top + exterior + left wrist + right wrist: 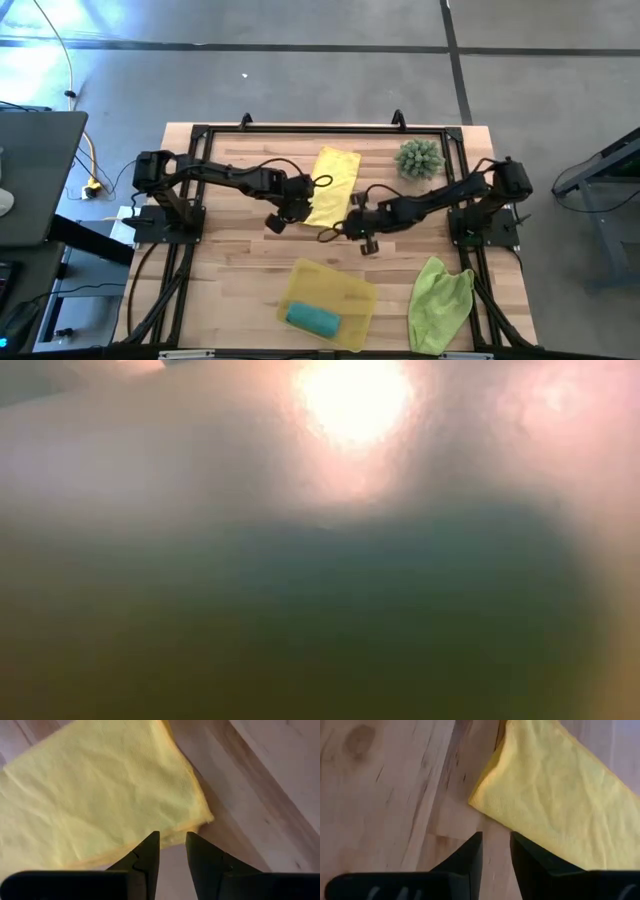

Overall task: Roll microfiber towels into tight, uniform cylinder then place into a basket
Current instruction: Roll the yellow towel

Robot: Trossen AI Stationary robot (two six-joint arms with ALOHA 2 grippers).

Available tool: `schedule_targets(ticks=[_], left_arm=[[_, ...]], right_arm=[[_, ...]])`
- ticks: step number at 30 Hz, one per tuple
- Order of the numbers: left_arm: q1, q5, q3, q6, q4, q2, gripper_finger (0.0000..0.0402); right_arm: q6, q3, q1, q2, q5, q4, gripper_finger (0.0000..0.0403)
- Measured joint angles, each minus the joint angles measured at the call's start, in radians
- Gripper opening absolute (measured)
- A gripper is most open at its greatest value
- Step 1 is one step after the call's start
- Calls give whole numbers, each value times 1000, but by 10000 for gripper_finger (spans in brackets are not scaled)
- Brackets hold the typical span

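With the flat bright yellow microfiber towel (333, 186) mid-table, your left gripper (172, 851) and right gripper (496, 851) flank its near corners — fingers narrowly parted, grasping nothing — apparently poised to begin rolling it.

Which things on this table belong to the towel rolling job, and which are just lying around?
Job: yellow towel, green towel, teal towel already in the basket, left gripper, right gripper.
Lying about: spiky plant.
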Motion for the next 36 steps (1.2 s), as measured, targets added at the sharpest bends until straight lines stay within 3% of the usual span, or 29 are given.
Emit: schedule_targets(ticks=[6,14,19,24,29,36], left_arm=[[-6,-14,-1,34,-10,8,86],[-8,-57,-56,259,16,13,86],[-14,-116,-109,408,116,13,98],[-30,-116,-140,432,213,13,124],[-47,-118,-155,472,211,28,147],[-66,-152,-153,523,244,62,154]], right_arm=[[-56,0,8,47,32,67,118],[-97,0,8,83,32,91,188],[-136,0,8,83,22,109,193],[-131,0,0,83,2,128,193],[-123,0,-2,83,2,139,193],[-127,0,-1,138,1,161,193]])
